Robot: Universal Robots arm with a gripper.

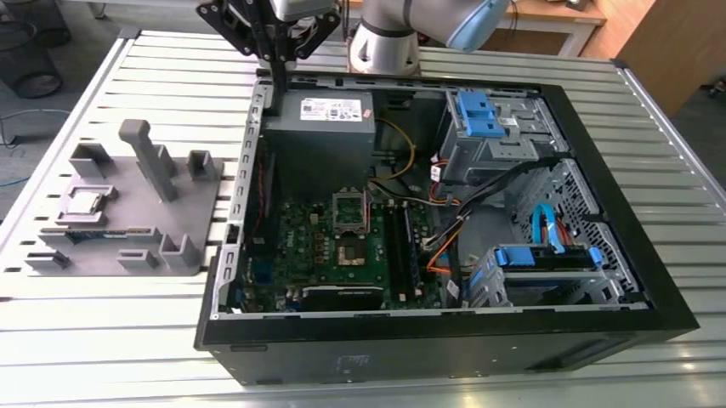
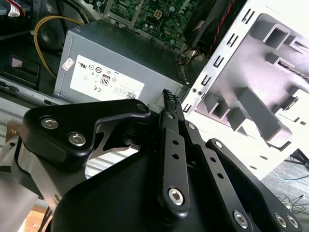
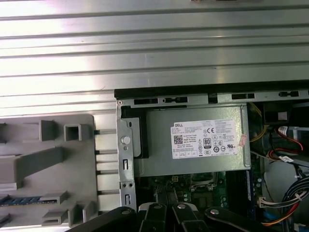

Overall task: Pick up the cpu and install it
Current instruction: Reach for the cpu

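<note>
Above the computer case's (image 1: 454, 340) rear edge, the fingers (image 1: 275, 59) hang well apart from the cpu (image 1: 88, 202).
The cpu lies flat in the grey fixture (image 1: 187, 212) on the slatted surface (image 1: 136, 340), at the exterior view's left of the case. A good pick needs a square descent over its edges, I judge. The fingers look pressed together, holding nothing, over the power supply (image 1: 318, 127).

— What does everything stand on?
— A metal table (image 1: 102, 340) made of long silver slats. In the first wrist view the slats shine with pale glare.
— And behind it?
— Light wooden furniture (image 1: 567, 21) toward the exterior view's right, and grey floor (image 1: 85, 38) toward its left.
— Anything on that floor?
— 2 dark wire baskets (image 1: 29, 51), near the table's corner.
</note>
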